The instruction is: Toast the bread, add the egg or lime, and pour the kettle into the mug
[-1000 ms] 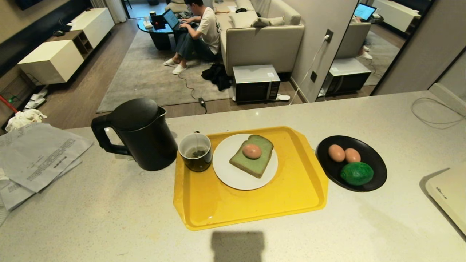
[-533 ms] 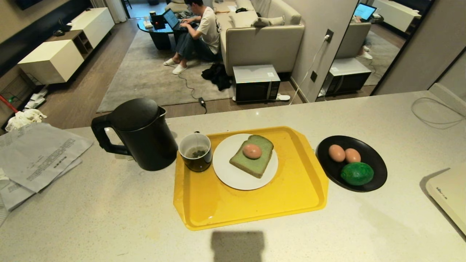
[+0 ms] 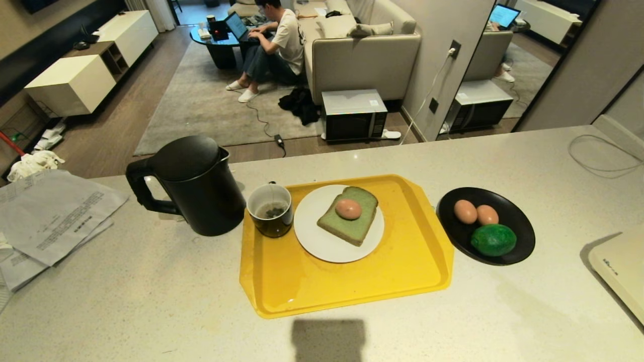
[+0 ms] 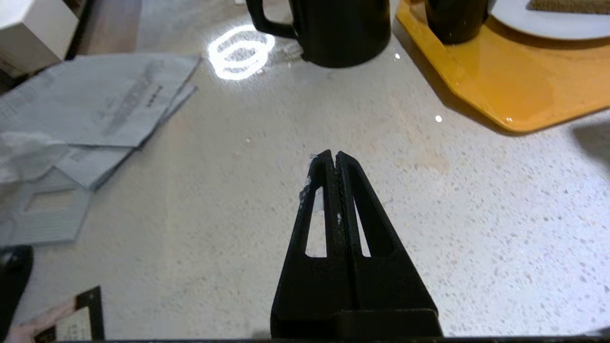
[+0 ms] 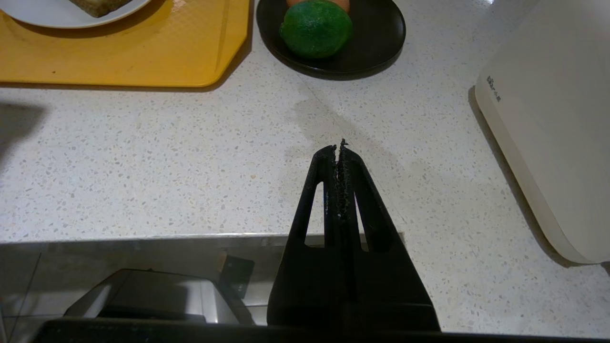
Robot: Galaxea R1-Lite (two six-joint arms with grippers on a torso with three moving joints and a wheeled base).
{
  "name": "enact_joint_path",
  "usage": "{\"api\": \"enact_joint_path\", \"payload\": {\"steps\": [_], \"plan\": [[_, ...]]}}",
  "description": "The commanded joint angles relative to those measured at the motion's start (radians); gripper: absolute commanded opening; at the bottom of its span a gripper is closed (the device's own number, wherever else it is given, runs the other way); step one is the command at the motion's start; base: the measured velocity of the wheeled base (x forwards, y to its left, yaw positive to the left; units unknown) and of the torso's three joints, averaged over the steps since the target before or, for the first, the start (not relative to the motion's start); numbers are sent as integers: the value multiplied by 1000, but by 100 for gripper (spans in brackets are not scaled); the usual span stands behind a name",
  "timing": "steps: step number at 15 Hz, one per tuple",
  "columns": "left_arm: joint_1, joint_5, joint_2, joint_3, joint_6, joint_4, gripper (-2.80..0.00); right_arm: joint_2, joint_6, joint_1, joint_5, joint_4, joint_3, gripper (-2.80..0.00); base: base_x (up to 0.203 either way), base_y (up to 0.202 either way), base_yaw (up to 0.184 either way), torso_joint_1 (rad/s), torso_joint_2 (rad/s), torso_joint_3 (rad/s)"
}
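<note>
Speckled pale counter [image 3: 151,301] fills the near half of the head view, with a living room beyond where a person [image 3: 274,42] sits at a laptop by a sofa. On the counter a yellow tray [image 3: 402,271] carries a white plate [image 3: 314,241] and the mug [image 3: 270,209], which stands at the tray's left edge, just beside the plate. Bread [image 3: 352,223] lies on the plate with one egg [image 3: 348,208] resting on top of it. Kettle [image 3: 193,183] stands upright on the counter just left of the mug, handle pointing left. To the right of the tray, apart from it, a black dish [image 3: 518,241] holds two more eggs and the lime [image 3: 493,240]. Papers [image 3: 50,216] lie at the far left. Neither arm shows in the head view. Left gripper [image 4: 332,157] hangs over bare counter near the kettle and the tray corner, fingers pressed together, holding nothing. Right gripper [image 5: 339,148] sits above the counter's near edge, near the dish, fingers likewise closed and empty, a white appliance [image 5: 548,119] to one side
</note>
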Motion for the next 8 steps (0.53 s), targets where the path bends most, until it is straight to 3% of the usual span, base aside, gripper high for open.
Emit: {"api": "enact_joint_path", "payload": {"steps": [1,6,8], "plan": [[0,-11,2,4,-5,15,-280,1,-1,0,1,0,0,-280,0,0,0,0,0,0],[0,-33,2,7,-6,58,-280,1,-1,0,1,0,0,-280,0,0,0,0,0,0],[0,-24,2,6,-43,57,-280,1,-1,0,1,0,0,-280,0,0,0,0,0,0]]}}
